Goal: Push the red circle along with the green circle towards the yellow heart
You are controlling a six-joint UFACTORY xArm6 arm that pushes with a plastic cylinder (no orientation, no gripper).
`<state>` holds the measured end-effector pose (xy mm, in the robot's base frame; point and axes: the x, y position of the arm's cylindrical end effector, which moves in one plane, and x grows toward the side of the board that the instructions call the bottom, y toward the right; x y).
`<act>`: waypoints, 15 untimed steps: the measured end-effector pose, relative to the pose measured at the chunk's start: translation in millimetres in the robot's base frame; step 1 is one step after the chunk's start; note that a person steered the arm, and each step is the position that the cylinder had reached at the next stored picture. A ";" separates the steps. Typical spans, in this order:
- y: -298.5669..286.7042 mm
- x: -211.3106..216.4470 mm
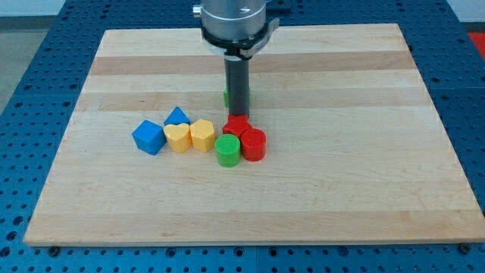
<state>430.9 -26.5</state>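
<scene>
At the centre of the frame, our rod descends from the upper middle, and my tip (239, 113) meets the surface (356, 189) just above a red star. We carry no claw, so there is nothing to report as open, closed or gripping. A green block (226, 97) shows only as a sliver behind the rod, at its left edge; its shape cannot be told. The red circle (253, 144) stands just below and right of the tip, touching the red star. The green circle (227, 150) stands immediately left of the red circle, in contact with it, and slightly lower in the frame. The yellow heart (178, 138) lies left of centre, and a second yellow block (201, 134), its shape unclear, sits between the heart and the green circle, close to both. A blue triangle (176, 117) rests just above the heart, and a blue cube (148, 136) sits at the heart's left, near it. The surface is pale wood on a blue perforated base (38, 76).
</scene>
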 end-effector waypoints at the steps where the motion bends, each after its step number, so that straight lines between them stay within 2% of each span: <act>1: -2.8 10.7; 3: 6.3 14.7; 4: 63.0 30.4; 5: 79.5 65.9; 6: 79.2 65.9; 12: -38.8 65.9; 15: 80.8 66.8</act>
<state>497.7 54.2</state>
